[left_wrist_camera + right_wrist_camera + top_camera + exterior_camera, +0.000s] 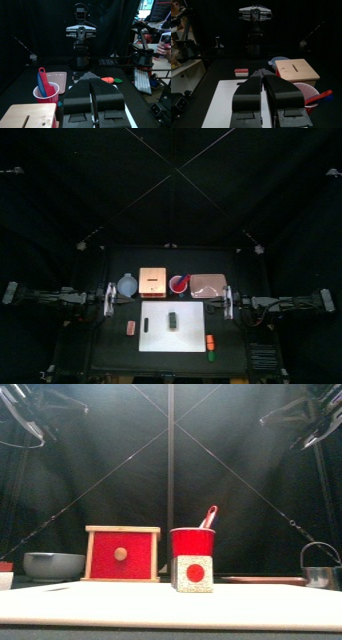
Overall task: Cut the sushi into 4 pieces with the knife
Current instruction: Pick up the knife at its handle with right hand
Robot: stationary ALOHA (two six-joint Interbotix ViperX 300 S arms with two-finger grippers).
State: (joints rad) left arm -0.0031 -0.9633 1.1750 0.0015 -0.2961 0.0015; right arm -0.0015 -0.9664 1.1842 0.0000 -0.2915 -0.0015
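Note:
A dark green sushi roll [174, 317] lies in the middle of the white cutting board [190, 330]. From the front its pale end with a red centre [195, 573] faces the camera. Behind the board stands a red cup [177, 284] holding a blue knife [41, 84] and a red knife [209, 516]. My left gripper [110, 298] hovers shut off the board's left side, and my right gripper [229, 301] hovers shut off its right side. Both are high above the table and hold nothing. In the wrist views my own jaws hide the roll.
A blue-grey bowl [127, 285], a wooden box [154, 283] with a red drawer front [122, 554], and a pink tray [207, 284] line the back. A pink toy [131, 327] lies left of the board, orange [211, 341] and green [211, 355] toys right. A metal pail [318, 574] stands far right.

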